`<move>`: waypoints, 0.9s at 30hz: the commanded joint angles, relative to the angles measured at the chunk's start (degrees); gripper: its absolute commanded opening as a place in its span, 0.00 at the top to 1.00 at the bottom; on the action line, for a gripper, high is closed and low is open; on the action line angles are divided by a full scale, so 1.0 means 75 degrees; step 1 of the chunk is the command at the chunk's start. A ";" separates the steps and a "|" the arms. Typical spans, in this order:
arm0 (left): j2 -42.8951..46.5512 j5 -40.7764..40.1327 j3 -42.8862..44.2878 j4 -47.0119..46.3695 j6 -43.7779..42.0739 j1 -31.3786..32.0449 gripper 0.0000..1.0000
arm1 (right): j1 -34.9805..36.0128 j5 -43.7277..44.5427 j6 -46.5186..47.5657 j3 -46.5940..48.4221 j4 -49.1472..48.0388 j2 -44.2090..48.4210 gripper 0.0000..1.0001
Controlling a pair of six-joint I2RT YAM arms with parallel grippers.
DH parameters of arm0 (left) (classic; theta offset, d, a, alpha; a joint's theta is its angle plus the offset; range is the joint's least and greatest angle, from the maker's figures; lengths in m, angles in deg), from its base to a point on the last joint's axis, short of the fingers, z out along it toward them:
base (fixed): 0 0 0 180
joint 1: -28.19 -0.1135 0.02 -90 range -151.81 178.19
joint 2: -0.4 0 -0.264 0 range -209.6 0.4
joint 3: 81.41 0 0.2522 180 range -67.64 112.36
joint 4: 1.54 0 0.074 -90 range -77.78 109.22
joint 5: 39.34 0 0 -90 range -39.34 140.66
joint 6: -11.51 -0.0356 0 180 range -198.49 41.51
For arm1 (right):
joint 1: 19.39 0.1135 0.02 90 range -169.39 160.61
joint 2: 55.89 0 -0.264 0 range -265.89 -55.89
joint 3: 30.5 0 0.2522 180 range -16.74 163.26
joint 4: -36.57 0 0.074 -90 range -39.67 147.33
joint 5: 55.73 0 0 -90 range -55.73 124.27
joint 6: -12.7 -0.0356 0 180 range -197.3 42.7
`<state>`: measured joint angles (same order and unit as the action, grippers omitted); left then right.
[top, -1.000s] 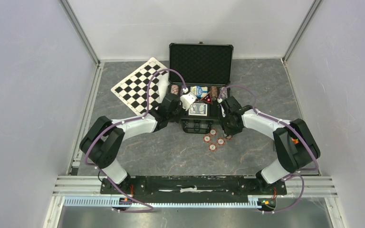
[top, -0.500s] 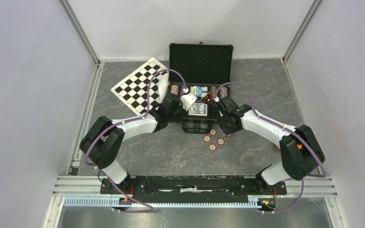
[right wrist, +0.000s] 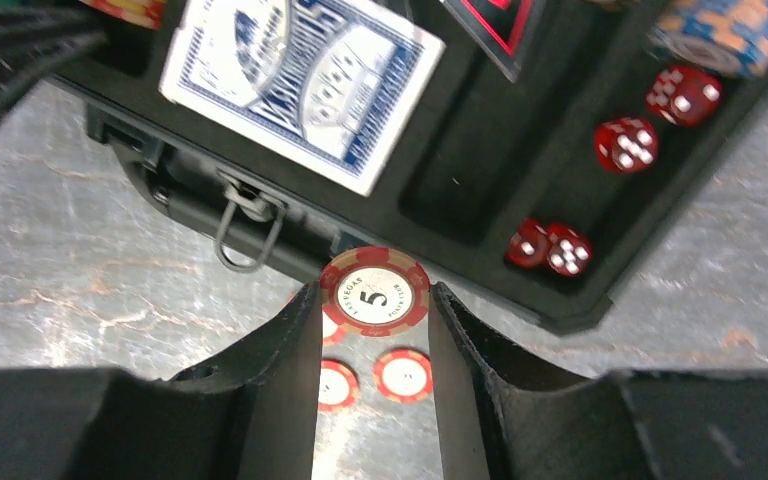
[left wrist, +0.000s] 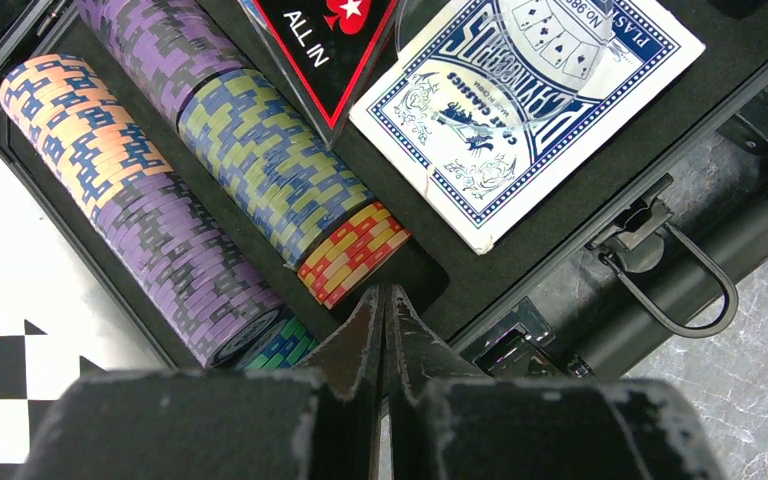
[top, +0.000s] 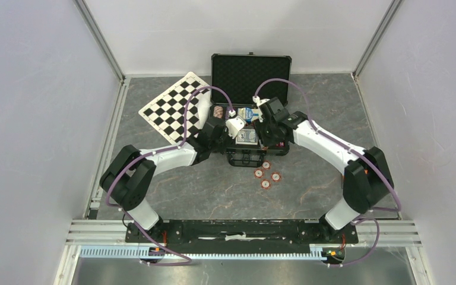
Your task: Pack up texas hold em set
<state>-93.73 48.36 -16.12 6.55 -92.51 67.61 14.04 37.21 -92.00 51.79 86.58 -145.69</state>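
So the right gripper (right wrist: 375,300) is about half open, pinching a round red chip (right wrist: 375,290) by its edges. The chip has cream stripes on the rim and a 5 in the white middle. Just under the fingers a few loose chips (right wrist: 405,375) lie flat on the grey marbled table (right wrist: 80,300). Just past the tips sits the black case (right wrist: 450,190), foam-lined, with a blue-backed card deck (right wrist: 300,85) in one pocket and see-through red dice (right wrist: 625,145) in a slot further right.

The left gripper (left wrist: 385,300) is squeezed fully shut on nothing. Its tips are right at the end of a row of striped chips (left wrist: 270,165) stacked on edge in a foam groove. A triangular ALL IN button (left wrist: 325,40) lies beyond, and the case handle (left wrist: 660,300) is off to the right.
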 commanded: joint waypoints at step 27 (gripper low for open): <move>-0.0102 -0.0011 0.0219 -0.0111 0.0018 0.0018 0.93 | 0.0226 0.1212 0.0229 -0.3464 -0.2503 0.4204 0.14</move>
<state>-93.75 48.14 -16.09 6.63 -92.49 67.61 15.81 36.38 -93.81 27.55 71.39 -123.66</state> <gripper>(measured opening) 0.070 0.832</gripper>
